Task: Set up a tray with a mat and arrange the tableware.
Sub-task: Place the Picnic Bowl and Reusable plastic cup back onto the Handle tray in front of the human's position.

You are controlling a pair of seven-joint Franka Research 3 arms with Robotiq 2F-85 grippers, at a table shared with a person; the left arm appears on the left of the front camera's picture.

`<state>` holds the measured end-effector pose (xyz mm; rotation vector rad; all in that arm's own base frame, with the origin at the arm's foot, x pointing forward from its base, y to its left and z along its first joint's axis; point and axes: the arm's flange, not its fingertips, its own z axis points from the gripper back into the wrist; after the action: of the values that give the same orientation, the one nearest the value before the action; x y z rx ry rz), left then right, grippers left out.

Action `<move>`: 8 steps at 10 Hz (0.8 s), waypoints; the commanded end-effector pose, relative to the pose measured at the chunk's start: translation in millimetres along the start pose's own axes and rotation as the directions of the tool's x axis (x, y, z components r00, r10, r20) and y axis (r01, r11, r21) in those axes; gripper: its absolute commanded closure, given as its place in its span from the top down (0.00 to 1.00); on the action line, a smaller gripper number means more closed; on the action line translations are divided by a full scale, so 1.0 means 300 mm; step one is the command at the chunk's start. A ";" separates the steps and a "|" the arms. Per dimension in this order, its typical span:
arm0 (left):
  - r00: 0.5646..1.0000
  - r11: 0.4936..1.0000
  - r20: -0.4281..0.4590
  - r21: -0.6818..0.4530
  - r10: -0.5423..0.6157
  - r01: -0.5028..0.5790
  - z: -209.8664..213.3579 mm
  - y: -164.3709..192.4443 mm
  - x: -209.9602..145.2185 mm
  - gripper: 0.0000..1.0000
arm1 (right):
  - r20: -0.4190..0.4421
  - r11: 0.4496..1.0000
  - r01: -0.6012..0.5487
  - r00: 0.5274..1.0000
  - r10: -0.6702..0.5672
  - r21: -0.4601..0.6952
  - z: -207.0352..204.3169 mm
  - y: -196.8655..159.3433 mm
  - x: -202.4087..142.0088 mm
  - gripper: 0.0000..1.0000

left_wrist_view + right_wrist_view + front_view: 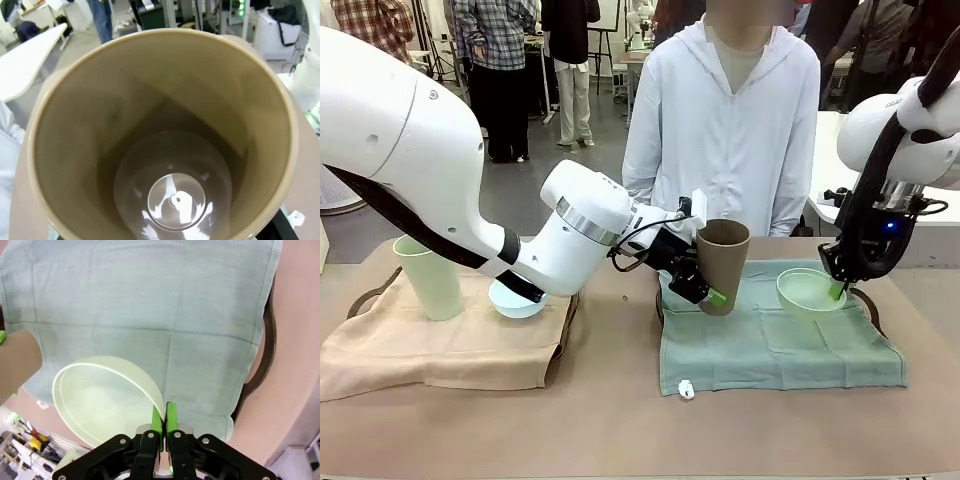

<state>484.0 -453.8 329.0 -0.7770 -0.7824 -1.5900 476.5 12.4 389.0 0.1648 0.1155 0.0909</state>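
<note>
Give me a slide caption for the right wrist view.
Right gripper pinching the rim of the mint green bowl above the green mat.

Grey floor [535, 190] beyond a tan table [620, 430]. People [495, 60] standing in the back by a stool [603, 45]. White tables [25, 60] off to the sides.

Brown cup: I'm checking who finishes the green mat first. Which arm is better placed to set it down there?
Left. The left gripper already holds the brown cup over the green mat; the right gripper is pinching the mint bowl's rim.
</note>
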 end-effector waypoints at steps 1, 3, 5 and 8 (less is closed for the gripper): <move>1.000 1.000 -0.008 -0.003 -0.006 0.006 0.008 -0.011 -0.001 0.81 | -0.001 1.000 -0.008 1.000 0.008 0.002 0.016 0.006 -0.009 0.04; 1.000 1.000 -0.008 -0.003 -0.006 0.006 0.008 -0.011 -0.001 0.81 | -0.001 1.000 -0.008 1.000 0.008 0.002 0.016 0.006 -0.009 0.04; 0.999 0.999 0.002 0.013 -0.035 0.035 -0.011 0.009 0.002 0.81 | 0.004 1.000 -0.021 1.000 0.021 0.011 -0.013 0.001 0.009 0.04; 0.998 0.998 -0.008 0.029 -0.061 0.061 -0.040 0.035 -0.015 0.81 | -0.006 1.000 -0.020 1.000 0.020 0.005 -0.044 -0.005 0.032 0.04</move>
<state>489.1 -459.1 326.5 -0.7542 -0.7952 -1.6059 478.1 12.6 381.1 0.1652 0.1284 0.0952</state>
